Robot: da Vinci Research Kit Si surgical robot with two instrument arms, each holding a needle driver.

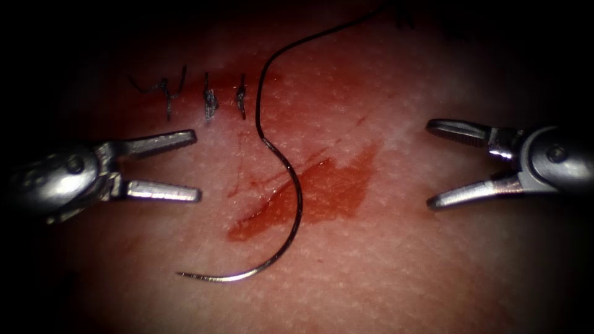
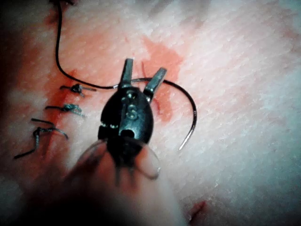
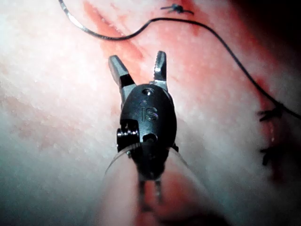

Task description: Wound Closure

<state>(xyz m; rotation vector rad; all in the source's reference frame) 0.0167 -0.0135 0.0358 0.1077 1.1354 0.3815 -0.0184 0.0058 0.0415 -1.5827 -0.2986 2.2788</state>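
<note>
The curved needle (image 1: 299, 204) lies loose on the tissue (image 1: 396, 272), held by neither tool; I cannot tell if its tip touches the surface. Its tip points left near the bottom, and its thread (image 1: 263, 74) rises from the blunt end and runs off the top. My left tool (image 1: 197, 165) stands left of the needle, jaws open and holding nothing. My right tool (image 1: 430, 165) stands to the right, open and holding nothing. In the left wrist view the left tool (image 2: 145, 67) reaches across the needle (image 2: 190, 108). The right tool (image 3: 137, 57) faces the thread (image 3: 188, 23).
Three tied stitches (image 1: 210, 102) with short cut ends sit in a row at the upper left, above the left tool. A patch of red fluid (image 1: 334, 192) spreads right of the needle. The stitches (image 2: 68, 108) show beside the left tool, and three stitches in the right wrist view.
</note>
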